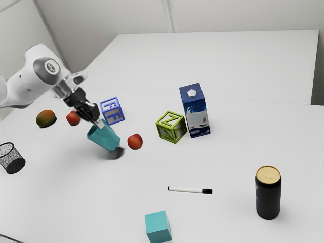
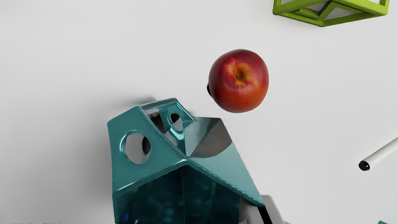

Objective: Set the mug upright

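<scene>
The teal, angular mug point(image 1: 105, 137) is held tilted by the gripper point(image 1: 99, 122), its mouth toward the hand and its lower end toward the exterior view's right. A dark shadow lies on the table by that lower end. In the wrist view the mug point(image 2: 133, 177) shows its dark interior and a pierced handle-like part. The gripper point(image 2: 263, 209) pinches the mug's wall near the rim, one finger inside the mouth and one outside. Part of the inner finger is hidden by the wall.
Near the mug are a red fruit point(image 1: 134, 142), a blue letter block point(image 1: 112, 111) and another red fruit point(image 1: 73, 118). Farther right stand a green block point(image 1: 171, 127) and a carton point(image 1: 195, 111). A marker point(image 1: 190, 190), teal cube point(image 1: 158, 227) and can point(image 1: 268, 193) lie beyond.
</scene>
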### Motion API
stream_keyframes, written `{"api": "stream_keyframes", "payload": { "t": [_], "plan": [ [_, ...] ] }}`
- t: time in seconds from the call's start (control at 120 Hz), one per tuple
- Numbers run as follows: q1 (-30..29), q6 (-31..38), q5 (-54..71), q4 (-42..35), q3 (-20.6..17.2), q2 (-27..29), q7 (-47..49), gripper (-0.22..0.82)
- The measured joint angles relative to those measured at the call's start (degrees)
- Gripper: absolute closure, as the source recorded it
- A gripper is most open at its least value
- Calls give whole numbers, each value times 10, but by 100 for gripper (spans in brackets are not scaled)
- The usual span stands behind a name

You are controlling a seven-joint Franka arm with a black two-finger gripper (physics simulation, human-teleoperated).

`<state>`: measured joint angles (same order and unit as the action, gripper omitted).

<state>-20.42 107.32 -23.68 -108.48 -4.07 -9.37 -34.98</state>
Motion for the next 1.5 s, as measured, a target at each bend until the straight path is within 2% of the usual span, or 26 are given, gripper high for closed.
{"api": "stream_keyframes", "payload": {
  "t": [0.333,0.475,0.9,1.392,1.433,1.5],
  "plan": [
    [92,148,206,-86,24,55,46,79],
    [140,174,248,-114,59,64,72,79],
    [180,169,267,-119,62,62,145,79],
    [182,148,264,-125,55,61,205,79],
    [182,147,263,-125,52,61,208,77],
    [183,143,262,-124,48,61,212,67]
  ]
}}
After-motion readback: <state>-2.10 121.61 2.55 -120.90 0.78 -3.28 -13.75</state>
